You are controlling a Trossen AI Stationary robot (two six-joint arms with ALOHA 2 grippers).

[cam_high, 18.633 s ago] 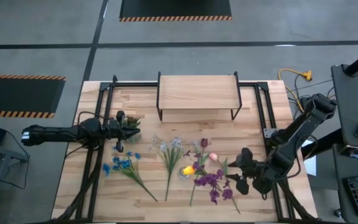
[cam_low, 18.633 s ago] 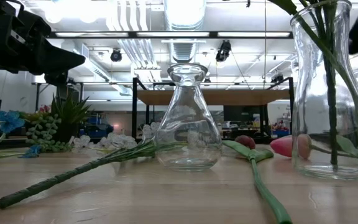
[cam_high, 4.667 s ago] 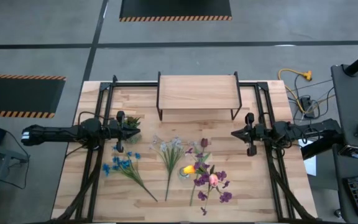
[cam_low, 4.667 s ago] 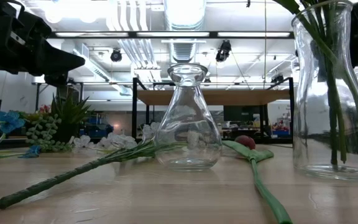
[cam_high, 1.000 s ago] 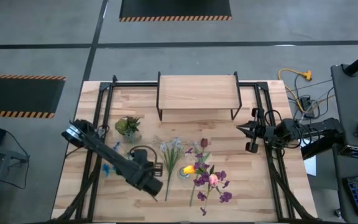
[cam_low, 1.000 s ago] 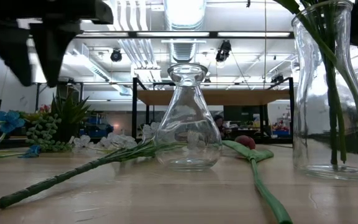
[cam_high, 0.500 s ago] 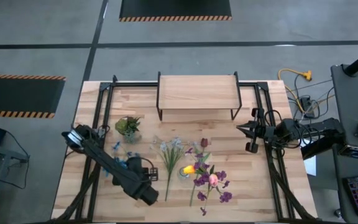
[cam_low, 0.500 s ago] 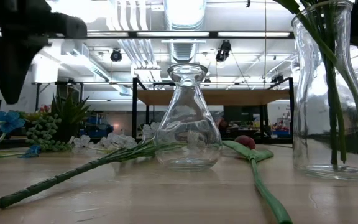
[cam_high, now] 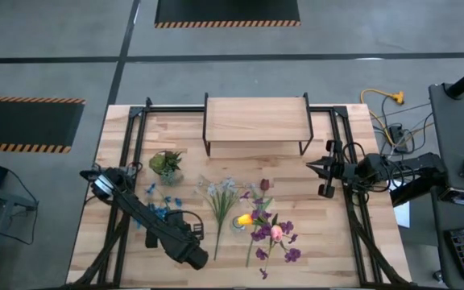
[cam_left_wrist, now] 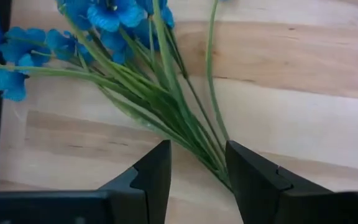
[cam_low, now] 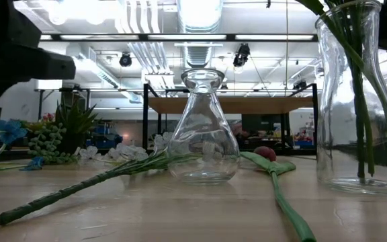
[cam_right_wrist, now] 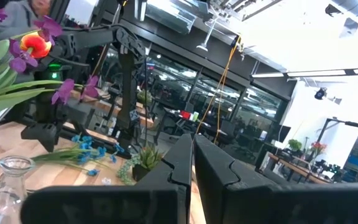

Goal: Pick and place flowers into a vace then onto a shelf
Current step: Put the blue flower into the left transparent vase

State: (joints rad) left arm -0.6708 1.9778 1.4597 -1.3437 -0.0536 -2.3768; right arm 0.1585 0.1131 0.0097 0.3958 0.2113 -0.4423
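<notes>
- Blue artificial flower bunch w/ thin green stalks [cam_left_wrist: 166, 93] lying flat on light wooden slatted desk [cam_high: 329, 242], front-left area, beside small green potted plant [cam_high: 166, 163]; stalks fan out from one bundle.
- Likely v. light, springy plastic stalks, soft fabric blooms; apt to flex & swing when lifted, smooth stalks may slip.
- Best grip prob. where stalks bunch together, below blooms, not on petals.
- Left gripper [cam_left_wrist: 196, 165] above that bunched part, jaws parted either side of stalks, nothing clamped yet.
- Right gripper [cam_high: 324, 171] parked at desk's right, near rail, jaws clenched, empty.
- Other flowers already in tall clear glass vase [cam_low: 355, 101]; pear-shaped clear glass vase [cam_low: 203, 128] empty; low wood-topped shelf w/ black legs [cam_high: 256, 118] bare.
- Vs. a sec ago: left arm pulled back toward blue bunch, gripper now lower over stalks; right arm unchanged.
</notes>
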